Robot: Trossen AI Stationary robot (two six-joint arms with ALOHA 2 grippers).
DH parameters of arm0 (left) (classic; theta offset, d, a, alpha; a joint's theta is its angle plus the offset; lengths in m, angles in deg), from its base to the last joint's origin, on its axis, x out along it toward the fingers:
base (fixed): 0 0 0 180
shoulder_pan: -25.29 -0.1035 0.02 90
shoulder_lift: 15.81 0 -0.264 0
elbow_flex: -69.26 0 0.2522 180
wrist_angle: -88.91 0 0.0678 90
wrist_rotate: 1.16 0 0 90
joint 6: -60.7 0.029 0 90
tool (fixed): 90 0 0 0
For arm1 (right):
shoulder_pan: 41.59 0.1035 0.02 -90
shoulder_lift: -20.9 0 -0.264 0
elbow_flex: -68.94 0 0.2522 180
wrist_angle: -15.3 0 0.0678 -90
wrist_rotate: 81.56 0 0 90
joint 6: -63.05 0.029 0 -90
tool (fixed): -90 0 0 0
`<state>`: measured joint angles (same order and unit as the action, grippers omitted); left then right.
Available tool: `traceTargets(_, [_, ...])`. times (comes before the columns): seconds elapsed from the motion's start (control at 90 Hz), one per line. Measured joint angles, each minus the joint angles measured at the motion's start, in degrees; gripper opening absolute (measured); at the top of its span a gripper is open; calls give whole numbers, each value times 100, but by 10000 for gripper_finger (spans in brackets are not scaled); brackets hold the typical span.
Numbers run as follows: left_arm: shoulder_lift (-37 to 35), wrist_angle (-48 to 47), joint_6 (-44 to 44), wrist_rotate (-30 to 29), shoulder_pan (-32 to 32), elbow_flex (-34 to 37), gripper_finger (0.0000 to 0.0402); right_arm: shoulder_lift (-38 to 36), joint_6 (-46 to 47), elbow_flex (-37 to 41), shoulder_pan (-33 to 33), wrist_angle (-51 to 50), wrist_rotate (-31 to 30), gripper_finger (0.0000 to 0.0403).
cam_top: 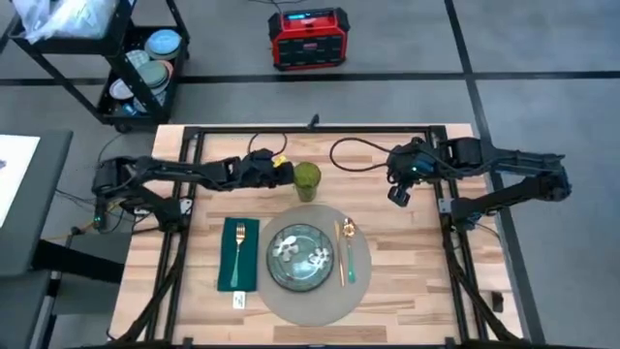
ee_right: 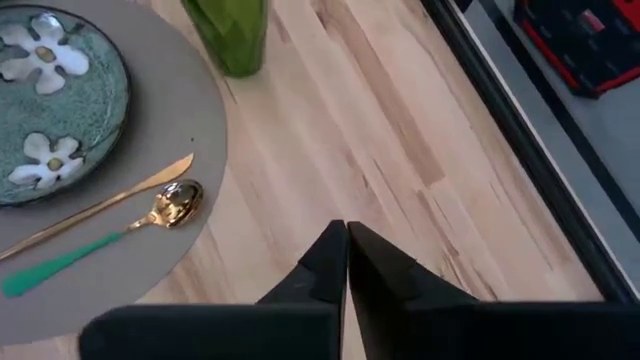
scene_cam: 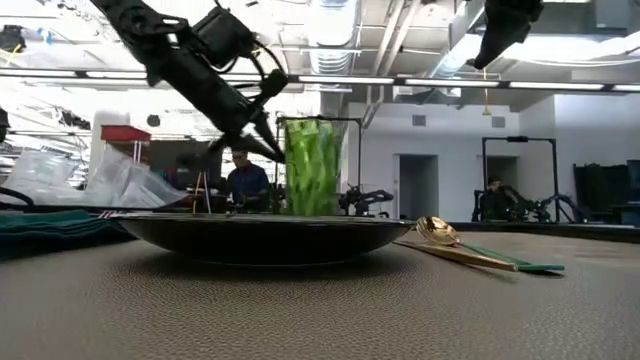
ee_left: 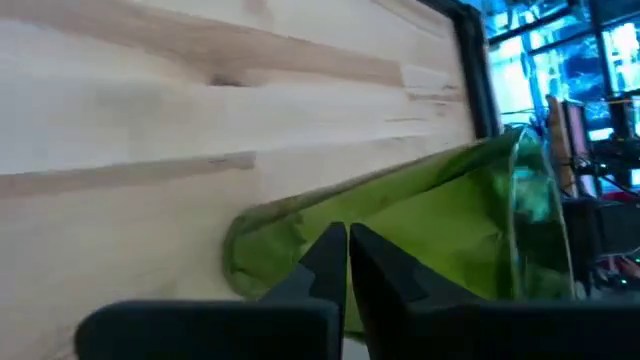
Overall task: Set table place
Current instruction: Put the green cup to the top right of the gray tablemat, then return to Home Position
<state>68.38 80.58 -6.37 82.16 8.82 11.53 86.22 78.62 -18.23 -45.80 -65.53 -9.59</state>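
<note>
- Left hand (cam_top: 283,173), fingers together and holding nothing, sits just beside the green glass (cam_top: 307,180).
- The glass stands on the counter (cam_top: 407,242) at the grey placemat's (cam_top: 312,302) far edge; probably rigid, slick, breakable — grip its mid-wall.
- Right hand (cam_top: 398,196) waits narrow, well apart.

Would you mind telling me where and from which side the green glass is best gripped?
Probably mid-wall, from the left side. The green glass stands upright on the table just beyond the placemat; the left gripper is beside it, with the plate nearer.
</note>
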Motion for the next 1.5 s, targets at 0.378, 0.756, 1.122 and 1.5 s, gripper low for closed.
traceTargets(0.378, [1271,187,428,390,-41,-1404,0,0,-15,0,0,-33,-4,0])
traceTargets(0.756, [2352,223,681,746,-207,-2675,0,0,2,0,0,-196,-4,0])
traceTargets(1.122, [3140,70,1072,1250,-226,-3899,0,0,106,0,0,-201,-4,0])
traceTargets(1.5, [1268,-3830,2842,944,-783,-4017,0,-331,90,53,197,-352,-859,0])
